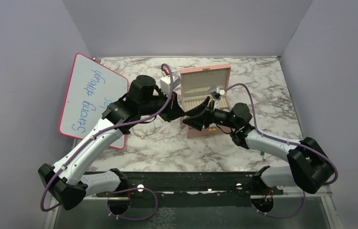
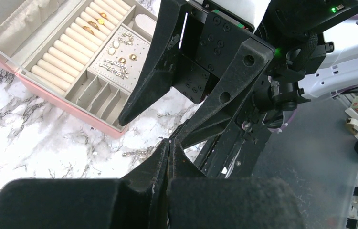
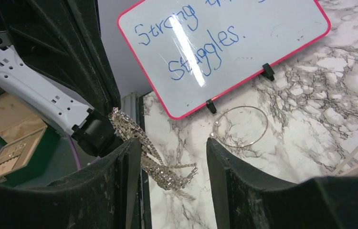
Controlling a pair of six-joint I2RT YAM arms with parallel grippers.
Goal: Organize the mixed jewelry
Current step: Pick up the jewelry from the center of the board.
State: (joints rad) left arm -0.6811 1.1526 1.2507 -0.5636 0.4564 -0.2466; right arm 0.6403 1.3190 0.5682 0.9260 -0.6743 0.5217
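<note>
My left gripper (image 2: 170,141) is shut, and a sparkling rhinestone chain (image 3: 160,164) hangs from its tips above the marble, just left of the pink jewelry box (image 1: 205,72). My right gripper (image 3: 170,150) is open around that dangling chain; the chain brushes its left finger (image 3: 127,162) but is not clamped. In the top view the left gripper (image 1: 182,113) and right gripper (image 1: 191,118) meet tip to tip. The box (image 2: 74,104) stands open, with gold rings (image 2: 93,24) in its rolls and small earrings (image 2: 120,59) on its pad. A thin silver hoop (image 3: 241,126) lies on the table.
A pink-framed whiteboard (image 1: 91,98) with blue writing leans at the left; the hoop lies just right of the whiteboard (image 3: 225,43). A small white camera (image 1: 167,85) sits on the left gripper. Grey walls close in the table on three sides.
</note>
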